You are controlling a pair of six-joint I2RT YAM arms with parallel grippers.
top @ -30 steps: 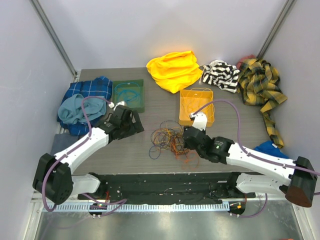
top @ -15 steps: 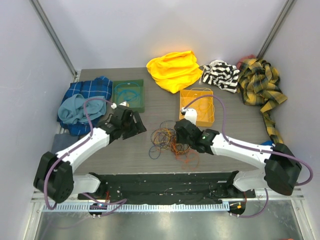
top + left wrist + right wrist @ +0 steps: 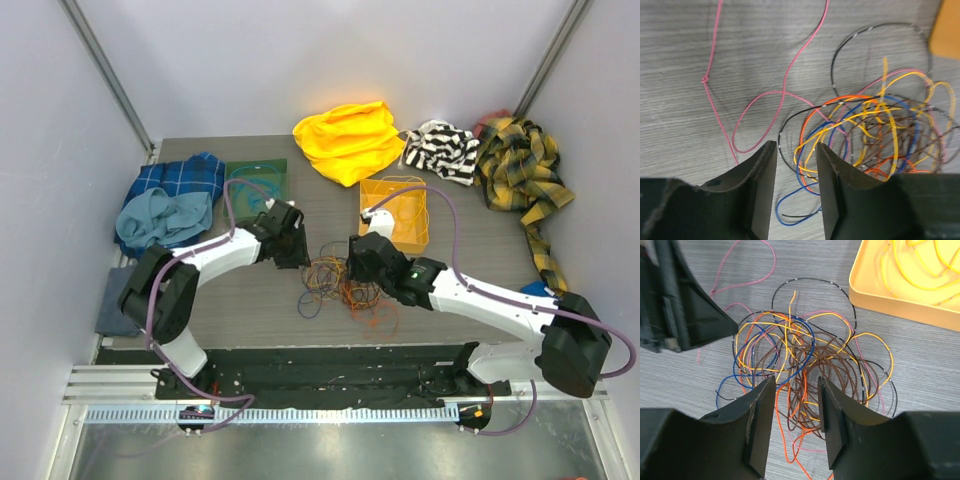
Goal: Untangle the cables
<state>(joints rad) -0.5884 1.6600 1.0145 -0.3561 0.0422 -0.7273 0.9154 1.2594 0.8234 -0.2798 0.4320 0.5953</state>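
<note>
We see the tangle of thin orange, yellow, blue and brown cables (image 3: 338, 280) on the grey wood-grain worktop (image 3: 245, 305), between the two arms and just in front of the shallow orange plastic tray (image 3: 366, 205). That tray holds yellow wires and the green tray (image 3: 240, 168) holds teal ones, so we judge them colour bins set close for drop-off. The left hand (image 3: 296, 252) sits at the tangle's left edge with fingers spread a little and pinching nothing. In its wrist view the gap frames blue and yellow loops at the rim of the pile, and the long pink wire (image 3: 705, 79) trails off to the side on bare worktop. The right hand (image 3: 362, 264) hovers over the tangle's middle, fingers parted and gripping nothing, with brown and orange loops right under the gap in its wrist view. We think both hands flank the pile so one can anchor while the other pulls a strand.
</note>
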